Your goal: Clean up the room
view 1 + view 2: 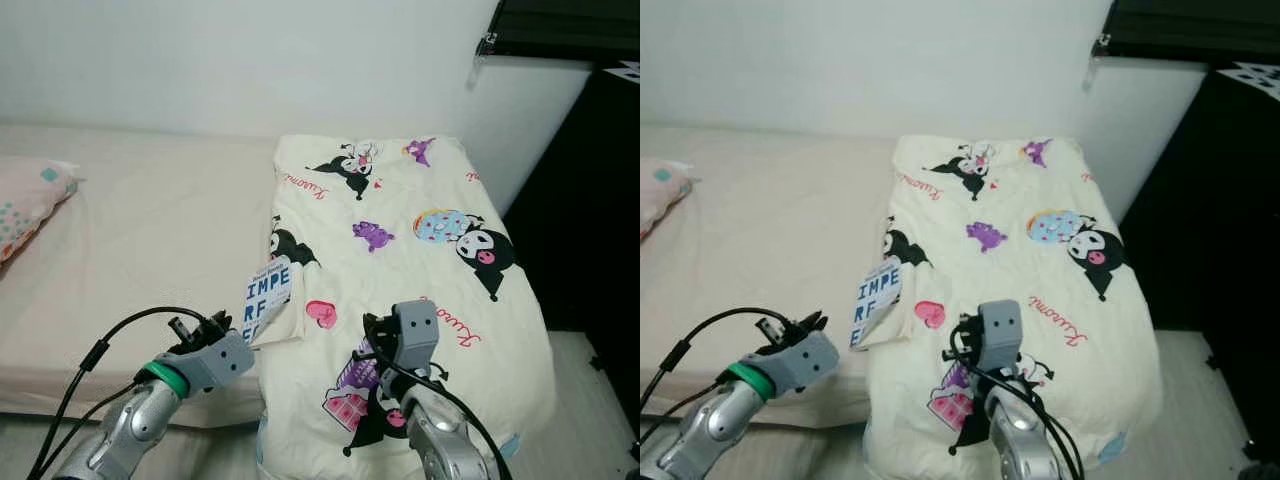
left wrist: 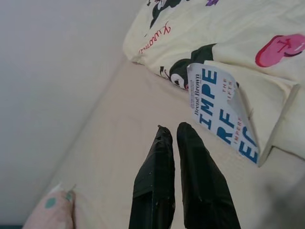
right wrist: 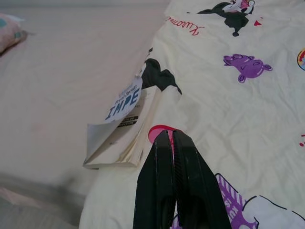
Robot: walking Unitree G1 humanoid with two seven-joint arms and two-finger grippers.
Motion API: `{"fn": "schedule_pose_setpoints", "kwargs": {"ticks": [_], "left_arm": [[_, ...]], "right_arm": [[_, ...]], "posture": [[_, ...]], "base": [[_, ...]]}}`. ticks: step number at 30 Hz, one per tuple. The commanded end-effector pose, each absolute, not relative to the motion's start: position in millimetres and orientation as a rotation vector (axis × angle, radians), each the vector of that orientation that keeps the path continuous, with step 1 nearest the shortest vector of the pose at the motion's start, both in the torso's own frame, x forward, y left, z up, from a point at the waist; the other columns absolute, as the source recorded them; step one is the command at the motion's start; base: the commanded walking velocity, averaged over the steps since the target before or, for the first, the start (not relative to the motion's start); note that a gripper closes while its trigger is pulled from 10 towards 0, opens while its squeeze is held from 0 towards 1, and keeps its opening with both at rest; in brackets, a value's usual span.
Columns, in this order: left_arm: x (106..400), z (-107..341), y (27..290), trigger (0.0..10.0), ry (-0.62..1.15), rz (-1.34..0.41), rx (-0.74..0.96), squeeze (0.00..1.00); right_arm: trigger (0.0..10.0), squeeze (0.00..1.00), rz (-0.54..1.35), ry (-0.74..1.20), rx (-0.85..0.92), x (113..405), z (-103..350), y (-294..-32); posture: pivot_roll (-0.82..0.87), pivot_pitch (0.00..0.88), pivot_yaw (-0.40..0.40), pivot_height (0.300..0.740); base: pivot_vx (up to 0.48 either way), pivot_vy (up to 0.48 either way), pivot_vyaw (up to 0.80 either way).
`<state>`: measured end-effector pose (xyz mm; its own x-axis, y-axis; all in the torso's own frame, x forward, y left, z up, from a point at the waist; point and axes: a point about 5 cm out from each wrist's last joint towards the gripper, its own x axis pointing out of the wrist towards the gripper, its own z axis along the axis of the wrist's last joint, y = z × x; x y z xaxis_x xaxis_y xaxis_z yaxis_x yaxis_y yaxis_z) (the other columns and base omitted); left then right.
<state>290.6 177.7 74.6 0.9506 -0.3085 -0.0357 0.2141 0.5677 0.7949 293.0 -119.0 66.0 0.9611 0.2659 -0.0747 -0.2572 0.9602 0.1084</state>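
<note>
A paperback book [image 1: 268, 296] with a white cover and blue letters lies on the bed, half on the left edge of a folded cream cartoon-print blanket [image 1: 420, 260]. The book [image 3: 125, 125] has its cover curled up. My left gripper [image 2: 172, 131] is shut and empty, hovering just left of the book [image 2: 221, 112] over the bare mattress. My right gripper [image 3: 170, 135] is shut and empty, above the blanket [image 3: 238, 95] right of the book. Both arms show near the bed's front edge, the left wrist [image 1: 205, 360] and the right wrist [image 1: 412, 340].
The beige mattress [image 1: 150, 220] runs along a white wall. A pink patterned pillow [image 1: 30, 205] lies at its far left. A black cabinet [image 1: 600, 200] stands to the right of the bed, with pale floor [image 1: 590, 400] below it.
</note>
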Motion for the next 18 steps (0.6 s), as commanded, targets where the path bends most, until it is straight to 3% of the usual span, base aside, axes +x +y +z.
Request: {"fn": "schedule_pose_setpoints", "kwargs": {"ticks": [1, 18], "left_arm": [[288.3, 71.0, 182.4, 10.0, -0.102, -0.321, 0.947, 0.0], [290.9, 71.8, 184.7, 10.0, -0.13, -0.406, 1.033, 0.0]], "right_arm": [[10.0, 0.0, 0.257, 0.097, 0.107, 291.7, 62.3, -119.0], [10.0, 0.0, 0.214, 0.057, 0.115, 297.9, 68.6, -128.0]], "posture": [[0.0, 0.063, 0.007, 0.69], [0.0, 0.076, 0.012, 0.63]], "base": [[0.0, 0.0, 0.0], [0.0, 0.0, 0.0]]}}
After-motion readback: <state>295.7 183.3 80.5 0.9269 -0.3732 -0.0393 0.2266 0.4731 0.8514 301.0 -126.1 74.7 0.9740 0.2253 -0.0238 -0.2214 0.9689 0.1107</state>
